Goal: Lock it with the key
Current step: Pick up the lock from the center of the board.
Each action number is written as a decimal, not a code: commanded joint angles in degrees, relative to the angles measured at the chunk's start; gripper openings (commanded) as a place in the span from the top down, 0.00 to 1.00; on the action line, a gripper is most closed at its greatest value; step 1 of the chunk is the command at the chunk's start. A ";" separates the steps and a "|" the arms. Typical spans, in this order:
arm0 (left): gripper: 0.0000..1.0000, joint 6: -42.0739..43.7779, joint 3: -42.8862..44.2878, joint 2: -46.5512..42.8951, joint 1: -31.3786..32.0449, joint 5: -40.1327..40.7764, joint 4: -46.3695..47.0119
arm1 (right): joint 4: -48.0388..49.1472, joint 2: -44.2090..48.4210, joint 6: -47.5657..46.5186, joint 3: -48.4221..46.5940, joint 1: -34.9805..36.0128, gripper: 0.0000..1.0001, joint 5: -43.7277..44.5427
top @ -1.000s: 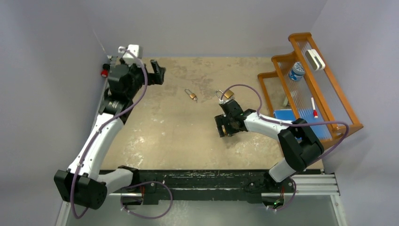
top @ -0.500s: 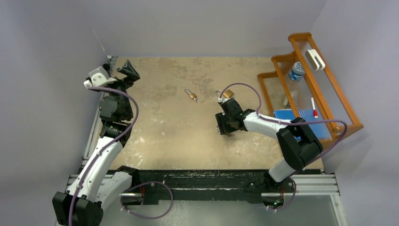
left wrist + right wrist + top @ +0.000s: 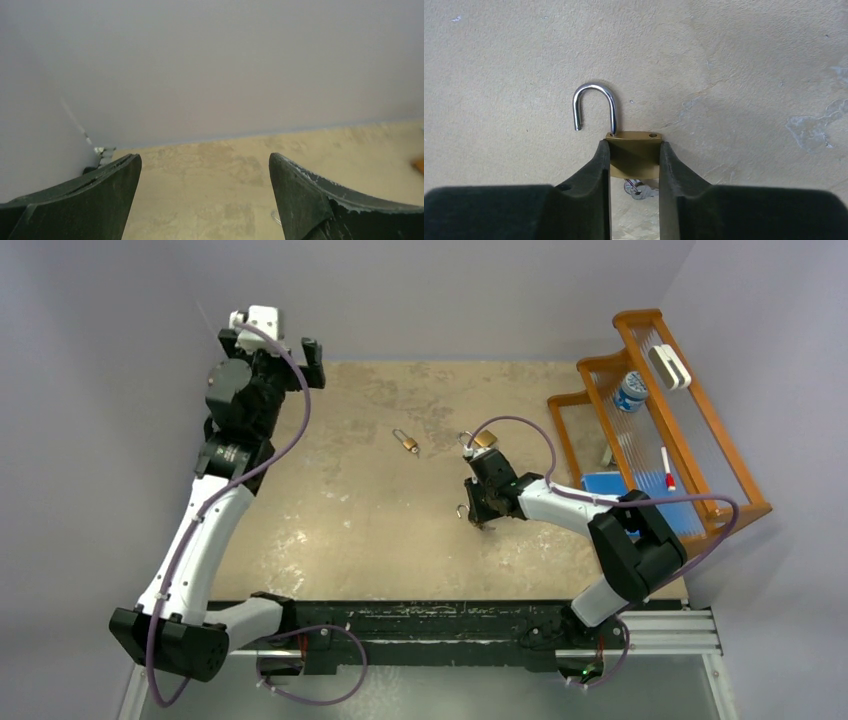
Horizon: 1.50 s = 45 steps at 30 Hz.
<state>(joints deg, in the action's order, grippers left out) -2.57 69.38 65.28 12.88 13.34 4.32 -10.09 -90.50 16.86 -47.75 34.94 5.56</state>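
While left jaws agape near grey wall, right jaws tight on padlock atop mottled tabletop.

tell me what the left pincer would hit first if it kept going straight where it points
Probably the grey back wall, low down where it meets the tabletop. The left pincer stands open and the way there looks free, though depth is unclear.

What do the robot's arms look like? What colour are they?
The left arm and the right arm have white tube parts joined by chunky black joints. A thin purple cable loops along each one. The fingers are black, wedge-shaped and pointed, with pale scratches on them.
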 commanded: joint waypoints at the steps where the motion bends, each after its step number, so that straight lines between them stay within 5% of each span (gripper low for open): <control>1: 0.01 13.56 13.79 2.63 -0.83 -29.05 -25.57 | 0.28 0.75 -0.28 0.48 0.39 0.97 -1.19; 9: 0.02 21.99 25.82 6.54 -2.71 -50.64 -46.73 | 0.06 1.75 -0.48 -0.88 0.39 0.97 -3.10; 11: 0.02 15.05 23.08 4.74 -4.72 -56.08 -37.95 | 0.25 2.18 -0.85 -1.15 0.40 0.97 -3.68; 15: 0.01 -6.08 12.34 -0.74 -4.80 -43.89 -13.41 | 4.61 6.13 -3.72 -1.03 0.39 0.95 -7.53; 18: 0.01 -12.18 6.46 -1.30 -4.79 -37.97 -8.38 | 5.11 7.71 -5.54 -3.28 0.33 0.94 -13.55; 22: 0.04 -14.25 -4.67 -0.09 -4.71 -43.41 -2.50 | 3.97 7.63 -8.90 -9.57 0.19 0.93 -18.67; 25: 0.10 -21.35 -11.93 1.84 -4.35 -54.89 8.32 | 3.01 6.79 -9.86 -14.91 -0.19 0.93 -26.44; 31: 0.12 -12.51 -6.07 5.54 -1.90 -57.94 -8.10 | 0.06 6.55 -11.75 -23.18 -0.28 0.93 -31.57; 36: 0.11 -22.18 -9.60 8.43 -0.32 -62.78 5.98 | -4.58 4.04 -15.42 -30.18 -0.24 0.93 -33.39; 45: 0.18 -22.48 -9.40 10.50 0.07 -65.84 6.22 | -4.15 2.61 -16.15 -33.12 -0.26 0.93 -36.34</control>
<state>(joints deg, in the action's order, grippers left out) -23.51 59.24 74.85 12.51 -49.69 6.48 -14.35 -88.40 2.26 -77.49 34.85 -27.33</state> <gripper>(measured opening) 0.818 0.362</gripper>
